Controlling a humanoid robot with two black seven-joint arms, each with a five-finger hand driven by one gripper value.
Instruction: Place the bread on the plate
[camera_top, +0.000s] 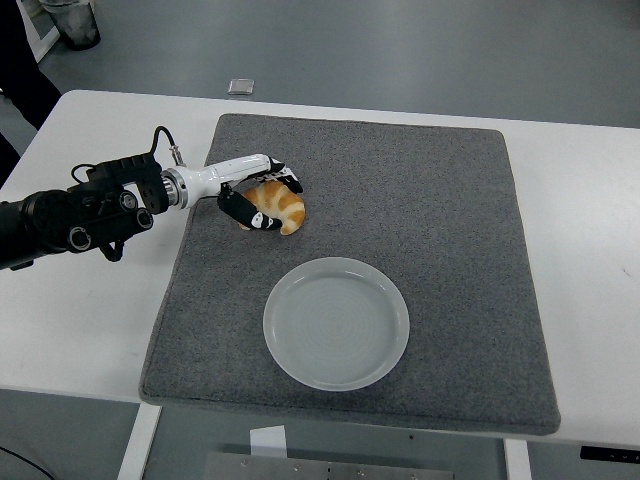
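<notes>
Left hand (258, 197) reaches in low, fingers curled around the bread (280, 206) (on the mat)

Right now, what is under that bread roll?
The grey mat lies under the bread roll. The left hand has its fingers curled around it, covering its left side.

No text, label, brand or number can be read anywhere. Nothing in view shows print large enough to make out.
</notes>
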